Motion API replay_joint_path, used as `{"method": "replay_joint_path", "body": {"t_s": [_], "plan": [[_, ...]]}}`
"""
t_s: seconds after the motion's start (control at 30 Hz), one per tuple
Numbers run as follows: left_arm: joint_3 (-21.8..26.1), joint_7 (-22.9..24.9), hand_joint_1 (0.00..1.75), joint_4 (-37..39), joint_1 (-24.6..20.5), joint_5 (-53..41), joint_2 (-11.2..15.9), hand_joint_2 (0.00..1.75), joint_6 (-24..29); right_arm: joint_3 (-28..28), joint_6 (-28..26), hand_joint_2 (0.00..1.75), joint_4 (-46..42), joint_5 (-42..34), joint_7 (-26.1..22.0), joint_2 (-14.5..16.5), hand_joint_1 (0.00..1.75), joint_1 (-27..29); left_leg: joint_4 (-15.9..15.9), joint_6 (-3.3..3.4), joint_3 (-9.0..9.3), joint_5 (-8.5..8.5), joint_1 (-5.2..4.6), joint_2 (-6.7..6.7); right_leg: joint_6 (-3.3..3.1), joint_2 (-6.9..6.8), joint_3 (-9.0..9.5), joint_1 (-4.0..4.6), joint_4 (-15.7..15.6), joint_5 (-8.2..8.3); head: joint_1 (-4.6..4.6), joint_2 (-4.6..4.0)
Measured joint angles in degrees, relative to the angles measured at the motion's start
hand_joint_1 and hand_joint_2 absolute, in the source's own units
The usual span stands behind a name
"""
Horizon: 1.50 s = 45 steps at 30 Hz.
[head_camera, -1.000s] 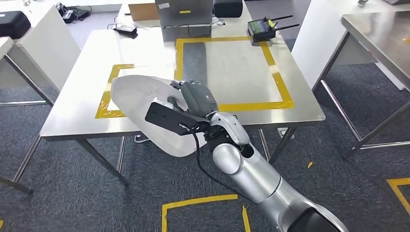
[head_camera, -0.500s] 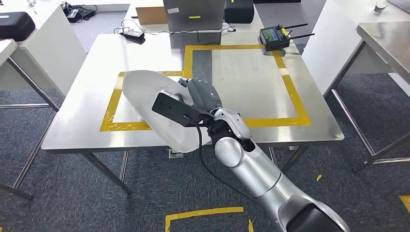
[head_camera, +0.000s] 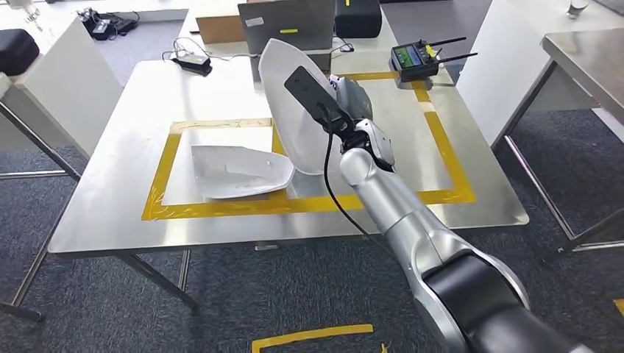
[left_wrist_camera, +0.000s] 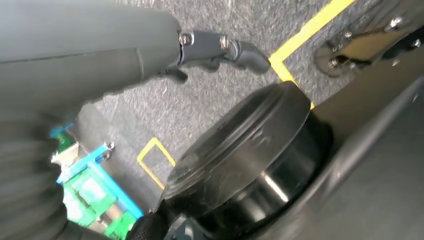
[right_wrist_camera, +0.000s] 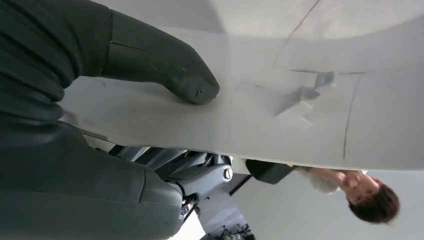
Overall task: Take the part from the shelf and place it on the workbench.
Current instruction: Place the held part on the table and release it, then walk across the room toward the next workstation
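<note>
- Head view: the right hand (head_camera: 352,99) is clamped on a white curved shell part (head_camera: 291,110) and holds it tilted above the steel workbench (head_camera: 118,198), over the far side of the yellow tape frame (head_camera: 221,207). A second white shell (head_camera: 239,170) lies flat inside that frame, nearer and to the left. A laptop (head_camera: 287,22) and a black controller with antennas (head_camera: 416,57) sit at the far edge.
- Left wrist view: the left hand (left_wrist_camera: 215,47) hangs over carpet with yellow tape lines (left_wrist_camera: 295,42); its fingers look open and holding nothing, though blur makes this uncertain.
- Right wrist view: the thumb presses on the shell's white face, darker fingers under its rim. A person (right_wrist_camera: 360,192) stands beyond.
- Step, as judged: carrying is done and placing is in hand. The next move calls for lowering the shell flat onto bare table beside the lying one, then letting go.
</note>
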Motion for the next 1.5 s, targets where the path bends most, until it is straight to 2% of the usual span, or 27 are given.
{"method": "replay_joint_path", "body": {"t_s": [0.03,0.1,0.17,0.3,0.47,0.6,0.67,0.73,0.8,0.87,0.9,0.93,0.97,1.03,1.07,1.1,1.13,1.2,1.23,1.27,1.33,1.37,1.4,1.43,1.47,1.5], "plan": [[-0.01,-0.12,0.00,-0.01,-0.03,-0.01,-0.08,1.75,0.00,-0.34,-0.16,0.87,1.27,0.32,-0.14,0.05,0.87,-0.28,-0.32,0.30,0.07,-0.05,-0.04,0.05,0.01,0.02,-0.01,0.12,0.07,-0.16,0.01,0.00],[-0.02,-0.02,0.00,-0.02,-0.07,-0.02,-0.16,1.75,0.00,-0.80,-0.09,0.00,2.81,0.74,-0.50,0.23,0.00,-0.53,-0.31,0.56,0.28,0.64,-0.01,-0.02,-0.43,0.01,0.17,0.29,-0.02,-0.36,0.18,0.00],[-0.03,0.38,0.00,-0.02,-0.16,-0.05,-0.21,1.75,0.00,-0.96,0.18,0.00,3.74,1.10,-0.69,0.52,0.00,-0.94,-0.35,0.71,0.29,0.57,-0.07,-0.10,-0.82,0.00,0.35,0.34,-0.32,-0.32,0.25,0.00],[-0.03,0.78,0.00,0.08,-0.24,-0.05,-0.29,0.00,0.00,-1.02,0.63,0.00,4.98,1.83,-0.80,1.02,0.00,-1.50,-0.34,1.13,0.38,0.37,-0.11,-0.15,-0.46,-0.02,0.72,0.33,-0.91,-0.24,0.25,0.00],[-0.05,1.78,0.00,0.31,0.01,-0.21,-0.28,0.00,-0.01,-1.02,0.38,0.00,5.20,1.91,-1.97,1.12,0.00,-1.47,-0.32,1.36,0.40,0.34,-0.20,-0.14,0.71,-0.01,0.83,0.21,-1.17,-0.16,0.25,0.00],[-0.08,2.74,0.00,0.39,0.33,-0.20,-0.23,0.00,-0.10,-1.03,-1.15,0.00,4.71,1.69,-4.11,1.28,0.00,-1.06,-0.32,1.41,0.45,0.38,-0.21,-0.11,0.99,0.00,0.83,0.19,-1.18,-0.09,0.23,0.00],[-0.09,2.82,0.00,0.42,0.58,-0.14,-0.14,0.00,-0.14,-1.04,-2.39,0.00,3.10,1.11,-5.61,1.55,0.00,-0.39,-0.46,1.79,0.58,0.42,-0.39,-0.07,1.50,0.01,0.97,0.03,-1.50,0.10,0.22,0.00],[-0.09,2.74,0.00,0.45,0.91,-0.04,-0.09,0.00,-0.20,-1.04,-3.19,0.00,-0.11,0.37,-6.48,1.80,0.00,0.62,-1.71,2.38,1.26,1.09,-0.17,0.18,2.15,0.01,1.07,-0.07,-1.40,-0.14,0.23,0.00],[-0.09,2.69,0.00,0.46,1.21,0.10,-0.09,0.00,-0.81,-1.04,-3.69,0.00,-4.26,-0.34,-6.72,1.86,0.00,1.73,-3.11,2.75,1.91,1.94,0.20,0.51,2.44,-0.07,-0.23,-0.11,1.91,-2.57,0.36,0.00],[-0.08,2.68,0.00,0.46,1.47,0.26,-0.04,0.00,-1.44,-1.03,-4.08,0.00,-8.09,-0.97,-6.69,1.85,0.00,3.12,-3.37,2.80,1.90,2.20,0.21,0.62,2.81,-0.16,-3.04,-0.44,8.42,-6.12,0.48,0.00],[-0.05,2.68,0.00,0.47,1.63,0.36,-0.03,0.00,-1.60,-1.03,-4.27,0.00,-10.26,-1.25,-6.58,1.80,0.00,4.21,-3.30,2.67,1.78,2.26,0.27,0.62,3.04,-0.19,-4.17,-0.68,11.11,-7.08,0.49,0.00],[-0.02,2.67,0.00,0.48,1.81,0.49,-0.03,0.00,-1.70,-0.97,-4.52,0.00,-12.92,-1.50,-6.48,1.72,0.00,5.60,-3.16,2.46,1.61,2.30,0.40,0.61,3.29,-0.25,-4.56,-0.96,12.21,-7.04,0.50,0.00],[0.02,2.66,0.00,0.48,2.00,0.63,-0.04,0.00,-1.79,-0.84,-4.90,0.00,-16.15,-1.80,-6.42,1.63,0.00,7.09,-2.90,2.15,1.35,2.31,0.62,0.60,3.58,-0.34,-4.01,-1.27,11.31,-6.02,0.50,0.00],[0.08,2.64,0.00,0.48,2.29,0.84,-0.02,0.00,-1.88,-0.37,-5.84,0.00,-23.10,-2.43,-6.59,1.48,0.00,9.52,-1.96,1.19,0.63,2.19,1.19,0.60,4.33,-0.60,-0.71,-1.86,5.09,-3.18,0.50,0.00],[0.09,2.62,0.00,0.45,2.40,0.90,0.09,0.00,-1.90,-0.07,-6.42,0.00,-26.32,-2.83,-6.83,1.40,0.00,10.46,-1.46,0.58,0.30,2.10,1.34,0.52,4.47,-0.49,0.63,-1.91,2.63,-2.05,0.57,0.00],[0.10,2.58,0.00,0.43,2.51,0.95,0.19,0.00,-1.94,0.21,-7.03,0.00,-29.50,-3.20,-7.12,1.25,0.00,11.44,-0.96,-0.03,0.07,2.01,1.34,0.43,4.24,-0.33,1.41,-1.98,1.17,-1.65,0.62,0.00],[0.14,2.53,0.00,0.41,2.64,0.99,0.28,0.00,-1.98,0.49,-7.61,0.00,-32.63,-3.55,-7.39,1.07,0.00,12.50,-0.65,-0.59,-0.09,2.03,1.25,0.30,3.63,-0.10,1.40,-1.89,1.04,-1.79,0.66,0.00],[0.23,2.37,0.00,0.41,2.94,1.08,0.32,0.00,-2.03,1.07,-8.50,0.00,-38.67,-4.08,-7.77,0.74,0.00,14.61,-0.50,-1.52,-0.39,2.26,1.22,0.13,1.88,0.12,0.81,-1.86,1.49,-1.71,0.71,0.00],[0.28,2.29,0.00,0.42,3.07,1.09,0.31,0.00,-2.03,1.40,-8.71,0.00,-41.12,-4.20,-7.85,0.66,0.00,15.40,-0.25,-1.81,-0.71,1.91,1.30,0.13,1.14,0.12,0.44,-1.80,1.55,-1.53,0.71,0.00],[0.33,2.22,0.00,0.42,3.18,1.09,0.32,0.00,-2.03,1.70,-8.84,0.00,-43.25,-4.27,-7.91,0.59,0.00,16.04,0.76,-1.97,-1.20,0.78,1.35,0.14,0.58,0.10,0.07,-1.76,1.48,-1.15,0.71,0.00],[0.41,2.16,0.00,0.42,3.25,1.08,0.32,0.00,-2.41,2.15,-8.86,0.00,-46.39,-4.35,-7.93,0.42,0.00,17.12,6.10,-1.88,-2.84,-3.77,1.19,0.07,-0.24,0.11,-0.79,-1.51,1.34,-0.24,0.68,0.00],[0.43,2.15,0.00,0.42,3.26,1.07,0.32,0.00,-2.72,2.28,-8.86,0.00,-47.57,-4.39,-7.92,0.30,0.00,17.69,9.75,-1.75,-3.73,-6.23,1.03,0.00,-0.49,0.12,-1.27,-1.26,1.30,0.20,0.69,0.00],[0.43,2.15,0.00,0.42,3.26,1.04,0.32,0.00,-3.06,2.38,-8.86,0.00,-48.48,-4.42,-7.91,0.17,0.00,18.23,12.95,-1.57,-4.28,-7.99,0.84,-0.06,-0.68,0.12,-1.80,-0.96,1.30,0.65,0.70,0.00],[0.43,2.15,0.00,0.42,3.27,0.97,0.32,0.00,-3.38,2.47,-8.87,0.00,-49.21,-4.48,-7.92,0.02,0.00,18.71,14.78,-1.29,-4.17,-8.71,0.64,-0.11,-0.83,0.12,-2.40,-0.63,1.31,1.12,0.71,0.00],[0.43,2.17,0.00,0.42,3.31,0.86,0.32,0.00,-3.52,2.54,-8.90,0.00,-49.80,-4.53,-7.96,-0.11,0.00,19.10,14.72,-0.85,-3.17,-8.40,0.41,-0.16,-0.95,0.14,-3.04,-0.30,1.32,1.62,0.71,0.00],[0.43,2.21,0.00,0.42,3.38,0.73,0.31,0.00,-3.64,2.58,-8.98,0.00,-50.32,-4.61,-8.08,-0.23,0.00,19.39,12.73,-0.26,-1.23,-7.42,0.12,-0.22,-1.02,0.19,-3.69,0.01,1.32,2.16,0.71,0.00]]}}
